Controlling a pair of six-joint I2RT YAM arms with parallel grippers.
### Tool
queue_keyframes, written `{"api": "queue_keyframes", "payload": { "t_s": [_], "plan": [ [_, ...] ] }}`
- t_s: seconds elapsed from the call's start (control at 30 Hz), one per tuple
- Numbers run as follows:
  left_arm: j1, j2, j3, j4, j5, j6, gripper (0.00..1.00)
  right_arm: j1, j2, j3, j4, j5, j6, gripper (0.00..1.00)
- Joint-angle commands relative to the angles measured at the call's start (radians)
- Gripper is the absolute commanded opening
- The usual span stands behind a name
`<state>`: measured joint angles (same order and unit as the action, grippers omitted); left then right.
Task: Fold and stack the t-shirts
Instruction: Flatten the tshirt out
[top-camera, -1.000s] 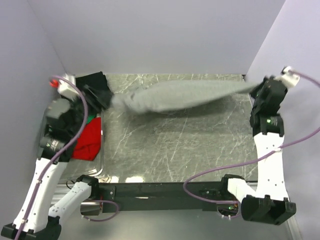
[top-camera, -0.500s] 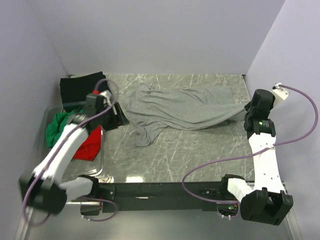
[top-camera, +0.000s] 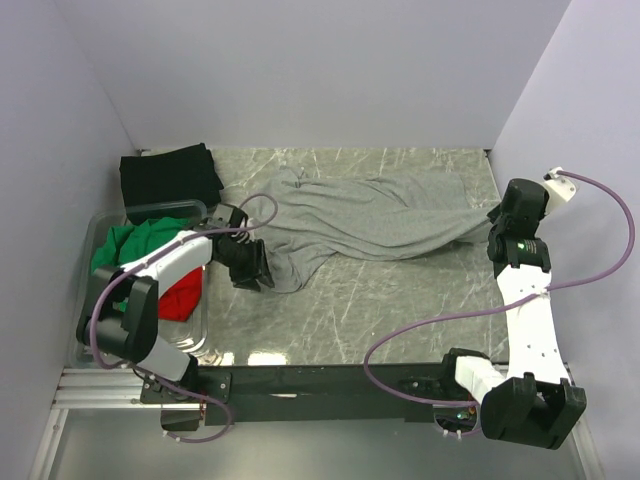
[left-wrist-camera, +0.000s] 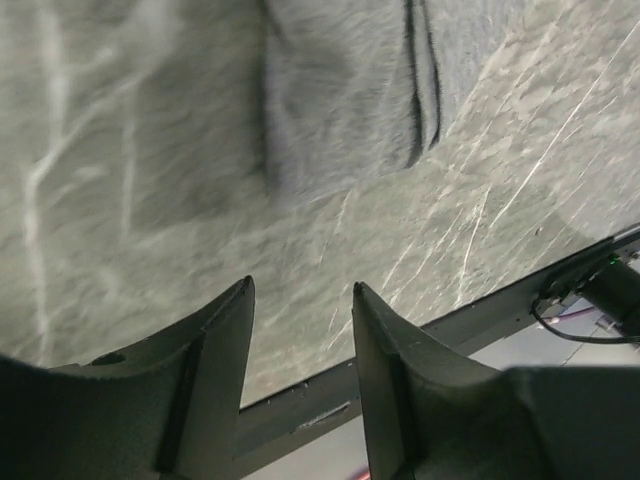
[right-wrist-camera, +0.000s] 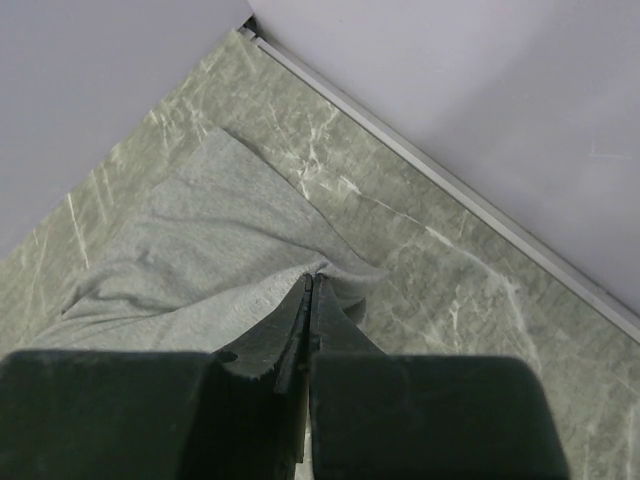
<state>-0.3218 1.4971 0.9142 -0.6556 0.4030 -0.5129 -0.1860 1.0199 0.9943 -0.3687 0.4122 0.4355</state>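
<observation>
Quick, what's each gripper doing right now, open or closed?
Left gripper: open, holding nothing.
Right gripper: closed on the grey t-shirt.

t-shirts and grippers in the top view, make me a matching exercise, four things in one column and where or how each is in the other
Things
1 grey t-shirt
2 black t-shirt
3 red t-shirt
4 left gripper

Places or states
a open and empty over the table
b far left corner
c beside the green t-shirt in the clear bin
d spread across the table, pinched by the right gripper

Pairs: 1-d, 2-b, 3-c, 4-a
</observation>
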Motion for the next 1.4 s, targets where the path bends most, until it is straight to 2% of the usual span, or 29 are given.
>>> {"api": "queue_keyframes", "payload": {
  "t_s": [0.0,0.4,0.67,0.87,0.97,1.03,1.1,1.13,1.27,1.37],
  "plan": [
    [-0.042,0.037,0.008,0.083,0.033,0.004,0.49,-0.009,-0.014,0.004,0.014,0.011,0.017,0.0],
    [-0.065,0.129,0.028,0.12,-0.151,-0.062,0.41,-0.012,-0.018,0.013,0.008,-0.009,0.011,0.0],
    [-0.071,0.184,0.034,0.16,-0.11,-0.064,0.4,-0.017,-0.024,0.014,0.007,-0.016,0.003,0.0],
    [-0.072,0.229,0.031,0.178,-0.095,-0.062,0.35,-0.02,-0.023,0.017,0.005,-0.023,0.0,0.0],
    [-0.074,0.239,0.029,0.18,-0.098,-0.064,0.31,-0.023,-0.026,0.012,0.01,-0.024,-0.001,0.0],
    [-0.076,0.244,0.032,0.177,-0.115,-0.064,0.23,-0.023,-0.026,0.012,0.008,-0.024,-0.001,0.0],
    [-0.077,0.252,0.031,0.177,-0.131,-0.067,0.15,-0.024,-0.027,0.01,0.008,-0.026,-0.003,0.0],
    [-0.077,0.255,0.032,0.175,-0.139,-0.07,0.03,-0.024,-0.03,0.012,0.01,-0.026,-0.003,0.0],
    [-0.076,0.227,0.064,0.143,-0.208,-0.076,0.0,-0.026,-0.035,0.027,0.007,-0.041,-0.014,0.0],
    [-0.059,0.177,0.176,0.042,-0.318,-0.076,0.0,-0.027,-0.043,0.056,0.01,-0.085,-0.052,0.0]
  ]
}}
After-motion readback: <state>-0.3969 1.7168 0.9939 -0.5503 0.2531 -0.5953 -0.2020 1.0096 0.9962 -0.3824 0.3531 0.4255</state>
